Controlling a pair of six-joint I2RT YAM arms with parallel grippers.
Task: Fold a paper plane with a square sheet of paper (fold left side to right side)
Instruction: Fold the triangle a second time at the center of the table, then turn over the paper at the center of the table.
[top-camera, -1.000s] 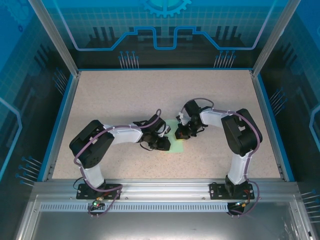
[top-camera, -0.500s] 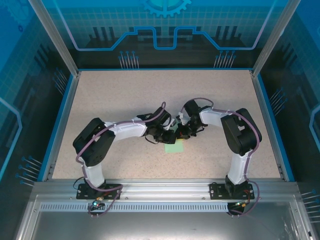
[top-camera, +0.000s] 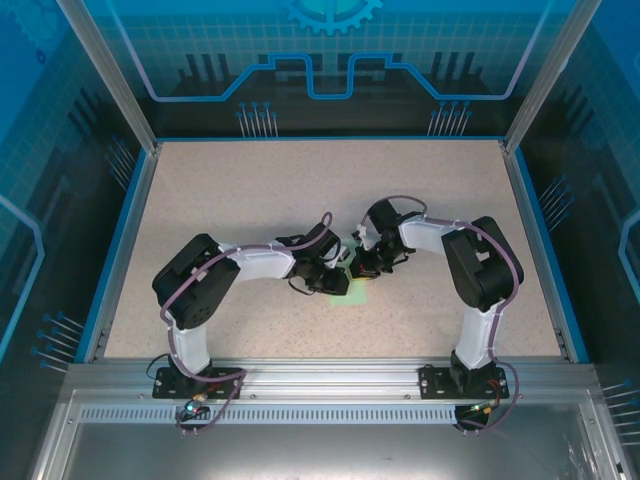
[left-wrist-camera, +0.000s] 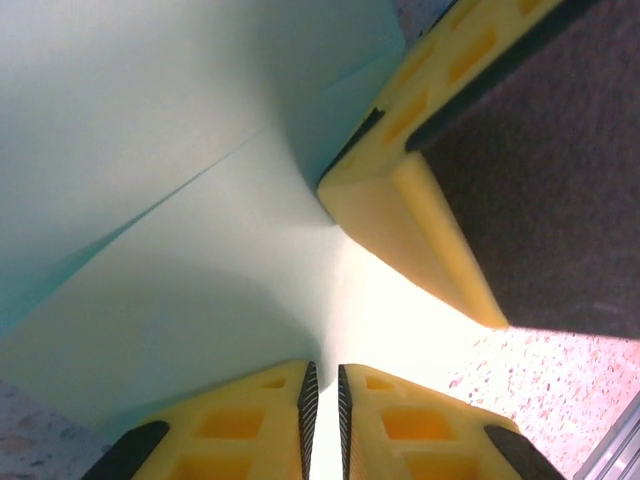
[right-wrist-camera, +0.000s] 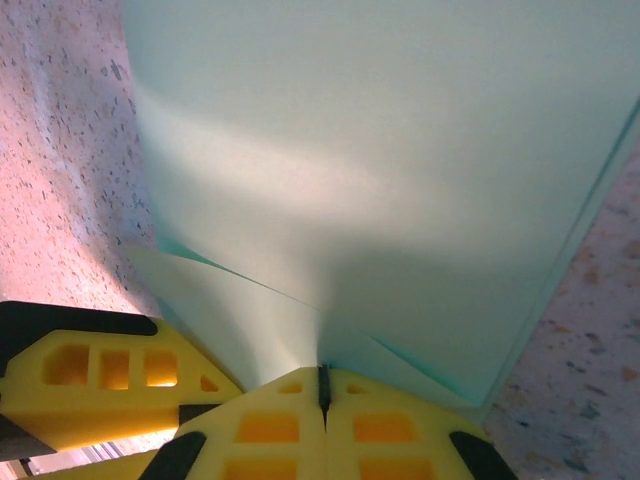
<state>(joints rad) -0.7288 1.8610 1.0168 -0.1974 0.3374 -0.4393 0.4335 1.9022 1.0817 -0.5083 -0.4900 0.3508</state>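
The square sheet of paper (top-camera: 344, 292) is pale mint green and lies partly folded at the table's middle, mostly hidden under both grippers. My right gripper (right-wrist-camera: 323, 385) is shut, and the paper (right-wrist-camera: 380, 150) is puckered, its creases running straight into the closed tips. My left gripper (left-wrist-camera: 323, 392) hangs close over the paper (left-wrist-camera: 200, 200) with only a narrow slit between its pads and nothing clearly in it. One yellow right finger (left-wrist-camera: 420, 215) presses into the sheet just ahead of the left tips. From above, the left gripper (top-camera: 336, 277) and right gripper (top-camera: 359, 268) almost touch.
The speckled beige table (top-camera: 250, 190) stretches to blue side rails and a metal front rail (top-camera: 320, 375). Bare tabletop shows beside the sheet (right-wrist-camera: 60, 150) and under the left fingers (left-wrist-camera: 540, 390). A yellow left finger (right-wrist-camera: 100, 385) sits beside the right tips.
The left gripper shifted slightly right toward the right gripper, staying low over the sheet. The right gripper held still. Less green shows from above.
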